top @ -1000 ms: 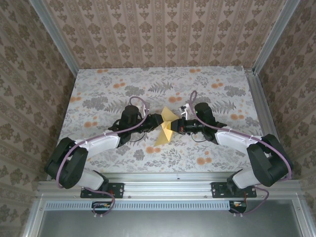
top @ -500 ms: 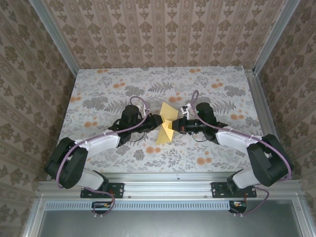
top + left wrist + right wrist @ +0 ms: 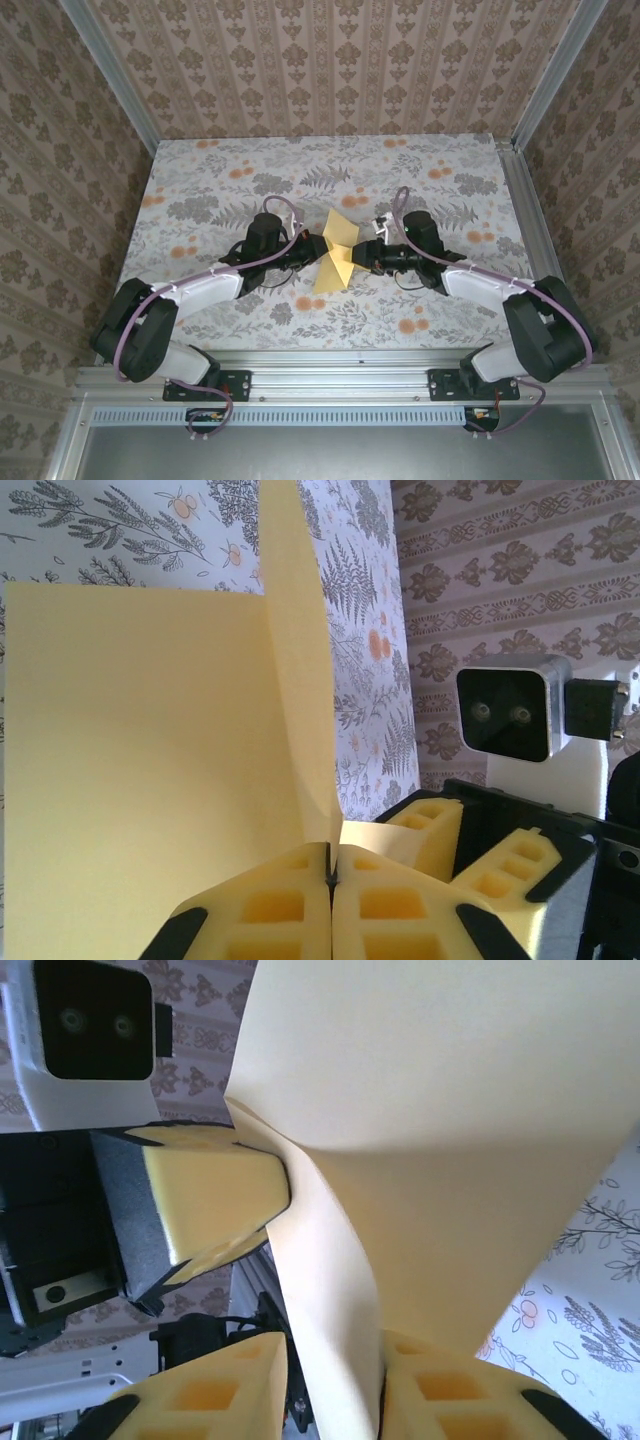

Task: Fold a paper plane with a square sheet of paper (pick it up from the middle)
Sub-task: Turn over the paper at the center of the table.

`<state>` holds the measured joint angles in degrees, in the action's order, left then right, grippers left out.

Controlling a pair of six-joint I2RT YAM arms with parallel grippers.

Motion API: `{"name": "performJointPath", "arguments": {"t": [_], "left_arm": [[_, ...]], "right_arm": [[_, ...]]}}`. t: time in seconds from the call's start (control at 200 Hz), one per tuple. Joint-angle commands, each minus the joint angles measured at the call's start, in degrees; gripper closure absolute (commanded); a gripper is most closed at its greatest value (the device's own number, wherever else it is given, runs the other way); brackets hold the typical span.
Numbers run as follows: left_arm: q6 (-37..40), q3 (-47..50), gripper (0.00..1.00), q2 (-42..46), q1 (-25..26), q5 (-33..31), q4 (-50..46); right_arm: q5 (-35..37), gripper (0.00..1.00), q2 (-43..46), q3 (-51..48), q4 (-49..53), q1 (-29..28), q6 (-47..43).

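Square sheet of paper point(image 3: 337, 262): left gripper point(image 3: 331, 875) clamps it, right gripper point(image 3: 330, 1355) parted, edges cropped.

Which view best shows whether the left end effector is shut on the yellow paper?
Left wrist: the left end effector fills the foreground, its tips pressed together with the yellow paper rising from their seam. Top external shows it meeting the paper, too small to judge. Right wrist shows its tips side-on against the paper.

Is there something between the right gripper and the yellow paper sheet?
Nothing visible. The square sheet of paper passes between the open fingers of the right gripper, and the left gripper is shut on it.
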<state>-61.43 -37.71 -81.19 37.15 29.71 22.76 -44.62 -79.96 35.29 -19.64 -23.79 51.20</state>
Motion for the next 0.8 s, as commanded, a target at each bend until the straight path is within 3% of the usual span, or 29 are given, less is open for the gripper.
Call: {"name": "performJointPath", "arguments": {"t": [0.0,0.23,0.32,0.795], "left_arm": [[0.73,-1.57,0.94,0.33,-0.22,-0.10,0.25],[-0.40,-1.92,0.94,0.22,-0.50,-0.95,1.28],[-1.44,-2.05,0.94,-0.29,-0.61,-0.80,2.75],[-3.87,-1.86,0.94,-1.38,-0.58,-1.08,6.49]], "right_arm": [[0.05,0.60,3.09,-2.09,-0.50,0.87,0.49],[0.80,0.42,3.26,-6.63,-8.45,0.49,5.94],[1.28,0.30,2.67,-6.94,-9.46,-0.26,6.95],[1.71,0.29,-2.97,-7.21,-20.24,-2.73,14.03]]}}
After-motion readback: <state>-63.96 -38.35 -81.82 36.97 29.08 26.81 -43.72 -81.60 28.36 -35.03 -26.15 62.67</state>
